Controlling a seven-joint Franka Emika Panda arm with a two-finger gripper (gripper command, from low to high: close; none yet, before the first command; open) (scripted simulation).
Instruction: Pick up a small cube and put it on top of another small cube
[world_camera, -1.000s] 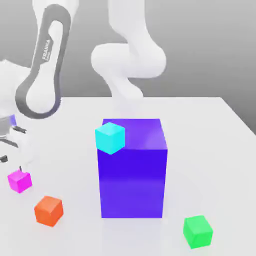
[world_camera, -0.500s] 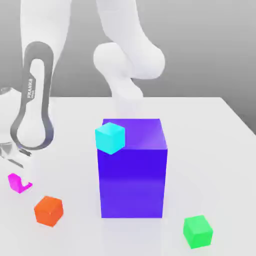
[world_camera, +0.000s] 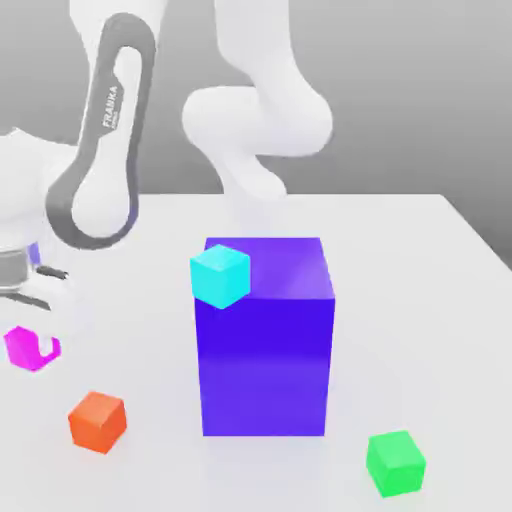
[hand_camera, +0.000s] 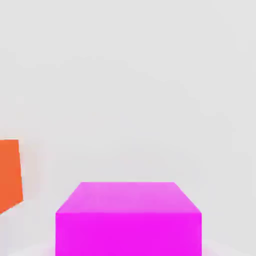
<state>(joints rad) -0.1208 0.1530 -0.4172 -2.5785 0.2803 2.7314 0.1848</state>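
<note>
The small cube (world_camera: 18, 347) is bright magenta and hangs just above the white table at the exterior view's far left. My gripper (world_camera: 36, 343) is shut on it, and a white finger (world_camera: 42, 330) covers part of its front. In the hand view the small cube (hand_camera: 128, 220) sits close under the camera, with the orange cube (hand_camera: 10, 175) off to one side. The orange cube (world_camera: 97, 421) lies on the table in front of the gripper, toward the exterior view's right of it.
A big blue-purple block (world_camera: 265, 340) stands mid-table with a cyan cube (world_camera: 220, 275) on its top near corner. A green cube (world_camera: 395, 462) lies at the front right. The arm's white links rise behind the block.
The gripper came down over the magenta cube and shut on it. It has since risen a little with the cube, shifting slightly to the exterior view's left.
</note>
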